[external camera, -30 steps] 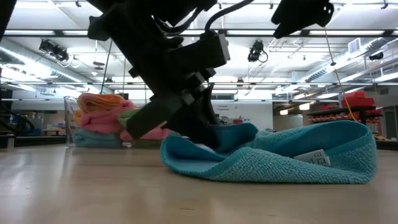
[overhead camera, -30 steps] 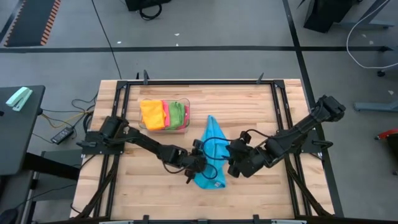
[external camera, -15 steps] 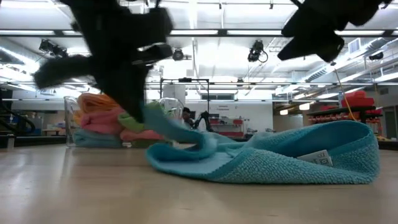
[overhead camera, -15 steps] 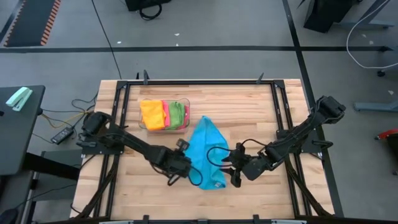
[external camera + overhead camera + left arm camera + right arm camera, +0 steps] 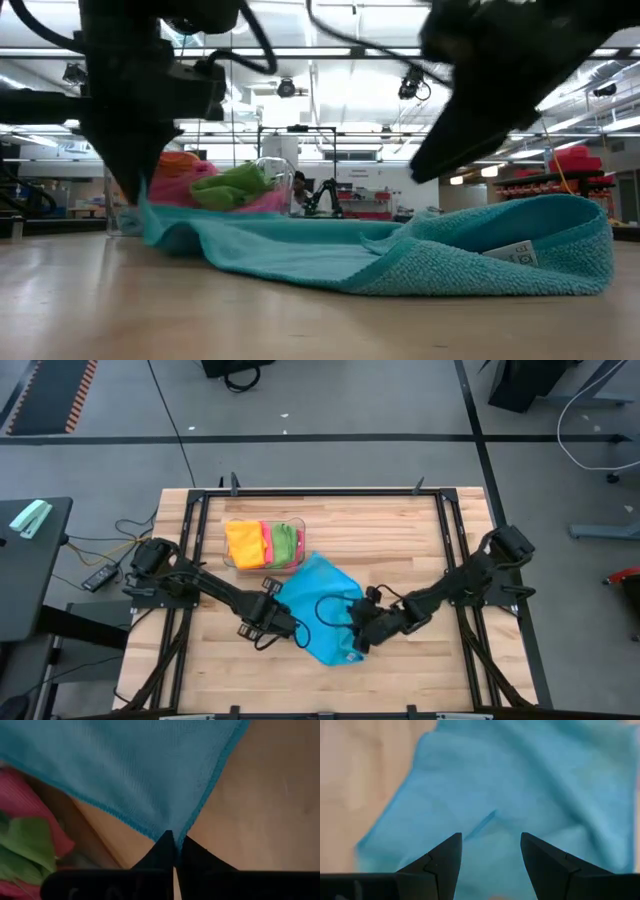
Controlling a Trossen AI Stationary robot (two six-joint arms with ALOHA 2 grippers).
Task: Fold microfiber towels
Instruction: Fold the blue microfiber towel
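Since a second ago your left gripper (image 5: 284, 622) has drawn back toward its own side of the table (image 5: 400, 520), dragging one corner of the blue towel (image 5: 322, 605) with it, so the cloth that lay bunched in a narrow strip is now spread wider across the boards. Your right gripper (image 5: 357, 643) has meanwhile come in lower along the towel's far edge.

You can see in the left wrist view that the jaws are pinched tight on the hemmed corner of the blue towel (image 5: 145, 780), the cloth fanning out from between them. In the low view that corner is lifted just off the table while the rest of the blue towel (image 5: 420, 255) lies on the wood, its thick folded end with the white label toward the right.

Your right gripper (image 5: 491, 851) hovers over the towel with its jaws apart and nothing between them.

Behind the towel's near corner sits the clear bin (image 5: 297, 564), holding the orange-yellow towel (image 5: 243, 543), the pink towel (image 5: 267, 544) and the green towel (image 5: 284, 543). The blue towel's edge lies just beside the bin.
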